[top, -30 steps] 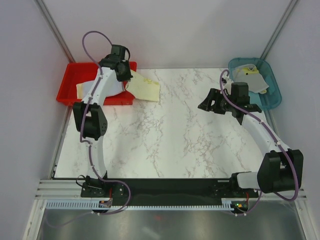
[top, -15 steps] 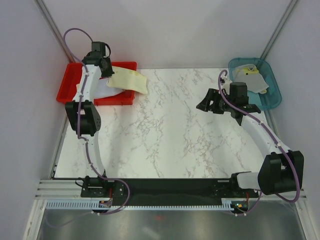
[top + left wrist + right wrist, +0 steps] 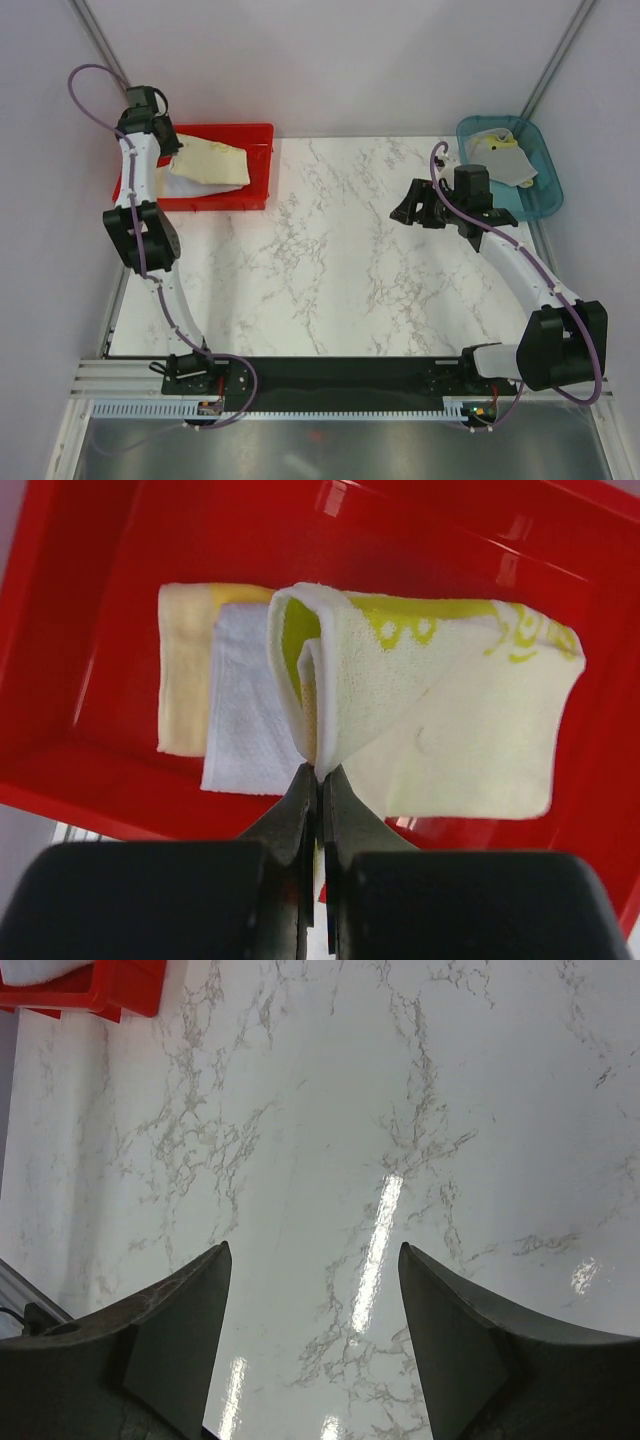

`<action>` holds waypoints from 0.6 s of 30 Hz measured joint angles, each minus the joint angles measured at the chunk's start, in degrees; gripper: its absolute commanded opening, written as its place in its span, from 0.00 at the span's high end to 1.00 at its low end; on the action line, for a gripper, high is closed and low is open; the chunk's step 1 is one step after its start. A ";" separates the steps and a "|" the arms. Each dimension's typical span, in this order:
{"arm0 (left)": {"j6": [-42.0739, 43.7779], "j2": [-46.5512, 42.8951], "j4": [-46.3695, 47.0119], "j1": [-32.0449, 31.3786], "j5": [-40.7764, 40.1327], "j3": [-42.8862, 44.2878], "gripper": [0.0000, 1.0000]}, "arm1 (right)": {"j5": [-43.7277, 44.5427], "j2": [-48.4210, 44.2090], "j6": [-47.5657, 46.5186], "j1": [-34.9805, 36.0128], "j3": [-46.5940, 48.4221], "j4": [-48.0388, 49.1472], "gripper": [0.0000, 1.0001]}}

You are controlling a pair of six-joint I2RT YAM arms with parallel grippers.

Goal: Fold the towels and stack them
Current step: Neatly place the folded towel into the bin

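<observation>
Swung over red bin (image 3: pixel 80 580), left gripper (image 3: pixel 318 775) pinching towel (image 3: pixel 450 720) — right gripper (image 3: pixel 312 1255) agape

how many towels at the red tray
3: cream-yellow towel lowest, white towel on it, printed towel above, gripped by the left end effector; others may be hidden.

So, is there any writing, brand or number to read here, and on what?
None readable. The green marks on the pale yellow terry towel in the left hand look like a pattern, not letters. Anything on the cloths in the teal plastic tub is too small.
</observation>
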 measured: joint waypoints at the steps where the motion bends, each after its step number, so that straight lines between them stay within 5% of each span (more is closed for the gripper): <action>1: 0.00 0.07 0.55 0.94 0.17 0.00 0.98 | 0.22 0.00 -0.15 0.09 0.00 0.00 0.23; 4: 0.13 0.83 2.56 3.37 0.76 -0.17 0.95 | 0.66 0.00 -0.44 0.22 0.00 0.00 0.24; 7: 1.29 2.54 4.81 5.18 0.79 -1.53 0.64 | 1.20 0.00 -0.61 0.35 0.00 0.00 0.23; 10: 1.70 5.92 6.40 5.95 -0.63 -2.51 0.57 | 1.53 0.13 -0.66 0.35 0.09 0.00 0.24; 12: 1.81 8.66 6.45 6.14 -2.08 -3.39 0.42 | 1.79 0.48 -0.70 0.37 0.37 0.00 0.23; 18: 1.90 11.89 6.45 6.12 -5.70 -3.48 0.34 | 2.99 0.98 -1.03 0.72 0.52 -0.02 0.23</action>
